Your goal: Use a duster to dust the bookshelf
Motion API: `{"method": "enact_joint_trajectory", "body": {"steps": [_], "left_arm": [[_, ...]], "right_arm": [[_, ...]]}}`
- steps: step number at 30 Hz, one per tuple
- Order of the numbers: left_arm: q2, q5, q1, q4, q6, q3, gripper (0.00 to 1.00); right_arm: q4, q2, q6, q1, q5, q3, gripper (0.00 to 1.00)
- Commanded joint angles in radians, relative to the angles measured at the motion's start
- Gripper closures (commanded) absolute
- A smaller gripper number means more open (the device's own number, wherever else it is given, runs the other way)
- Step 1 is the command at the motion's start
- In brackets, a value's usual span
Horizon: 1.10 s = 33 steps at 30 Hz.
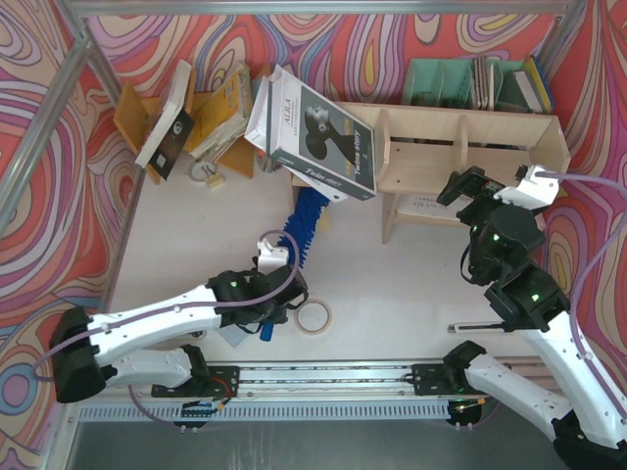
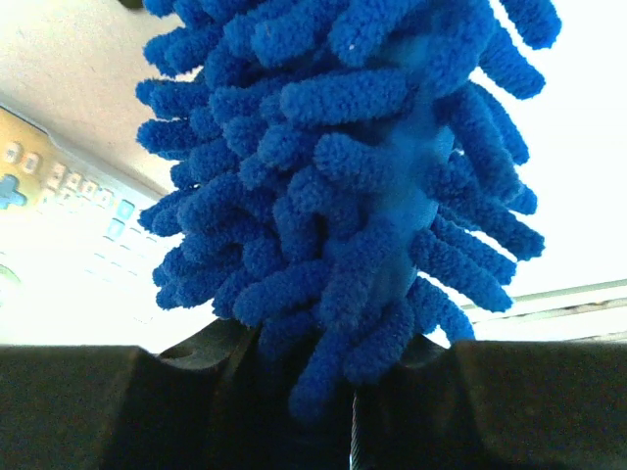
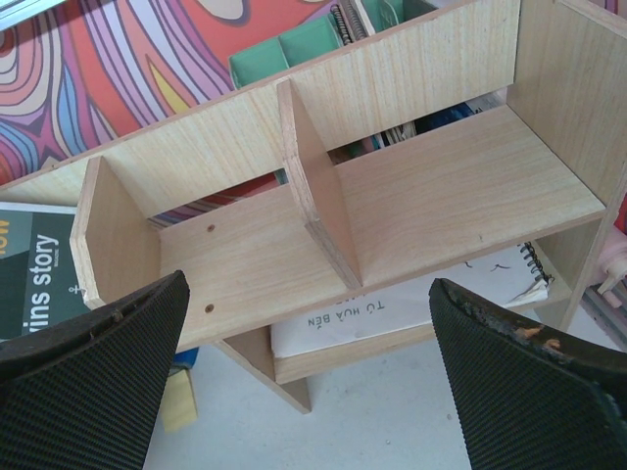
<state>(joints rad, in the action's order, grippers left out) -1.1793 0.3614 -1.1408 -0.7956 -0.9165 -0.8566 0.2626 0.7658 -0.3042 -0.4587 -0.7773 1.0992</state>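
One duster [image 1: 307,217] clamped in left end effector [image 1: 279,289] (fluff toward bookshelf [image 1: 470,147]).

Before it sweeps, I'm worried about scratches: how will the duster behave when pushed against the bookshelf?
The duster looks fluffy and soft, so it would likely squash and bend, not scratch. It seems light: the left gripper holds it out by one end.
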Motion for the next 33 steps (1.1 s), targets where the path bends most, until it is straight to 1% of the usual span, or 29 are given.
{"method": "enact_joint_trajectory", "body": {"steps": [1, 5, 8, 12, 15, 19, 28, 33], "left_arm": [[0.101, 0.176, 0.012, -0.07, 0.03, -0.094, 1.0], [0.165, 0.227, 0.016, -0.078, 0.031, -0.106, 1.0], [0.165, 0.23, 0.022, -0.065, 0.054, -0.119, 1.0], [0.137, 0.194, 0.023, 0.015, 0.104, -0.141, 1.0], [0.088, 0.146, 0.023, 0.094, 0.139, -0.169, 1.0], [-0.008, 0.05, 0.017, 0.185, 0.144, -0.206, 1.0], [-0.175, 0.028, -0.07, 0.233, 0.186, -0.303, 1.0], [-0.246, -0.013, -0.091, 0.209, 0.219, -0.36, 1.0]], "right_arm": [[0.0, -0.012, -0.003, -0.001, -0.011, -0.007, 0.01], [-0.004, -0.014, -0.003, -0.001, -0.011, -0.01, 0.01], [-0.007, -0.009, -0.002, -0.001, -0.01, -0.011, 0.01], [-0.009, -0.001, -0.002, -0.001, -0.008, -0.009, 0.01], [-0.012, -0.001, -0.004, -0.001, -0.008, -0.009, 0.01], [-0.007, -0.003, -0.004, -0.001, -0.01, -0.011, 0.01], [-0.008, -0.01, 0.002, -0.001, -0.021, -0.02, 0.01], [-0.013, -0.009, 0.0, -0.001, -0.019, -0.024, 0.01]]}}
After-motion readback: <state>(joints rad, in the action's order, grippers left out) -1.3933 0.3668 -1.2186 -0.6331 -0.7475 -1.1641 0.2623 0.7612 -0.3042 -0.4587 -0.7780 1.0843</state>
